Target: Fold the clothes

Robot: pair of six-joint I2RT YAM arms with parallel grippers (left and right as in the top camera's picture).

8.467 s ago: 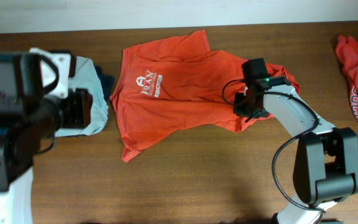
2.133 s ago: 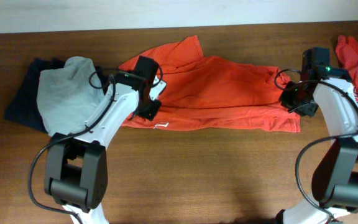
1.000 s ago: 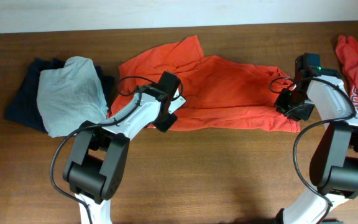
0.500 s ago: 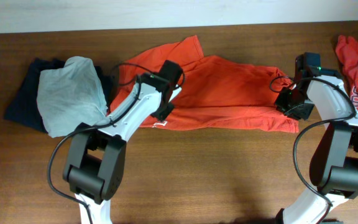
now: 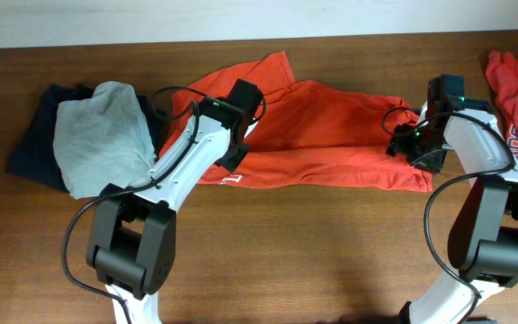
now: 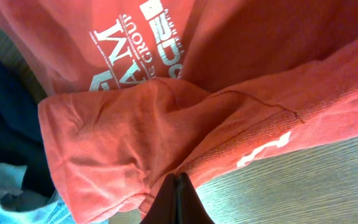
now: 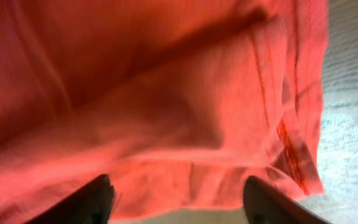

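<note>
We pinch the folded edge of the orange-red T-shirt in the shut jaws of the left gripper to drag the fold, while the right gripper hangs with jaws wide, empty.

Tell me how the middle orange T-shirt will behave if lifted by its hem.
Probably floppy: the orange T-shirt lies creased and doubled over, so it should sag from the left gripper pinching it. Likely light, since the fabric looks thin. It may drag and bunch on the table.

White-shelled left arm and right arm, black joints, looped black cables, green wrist light
</note>
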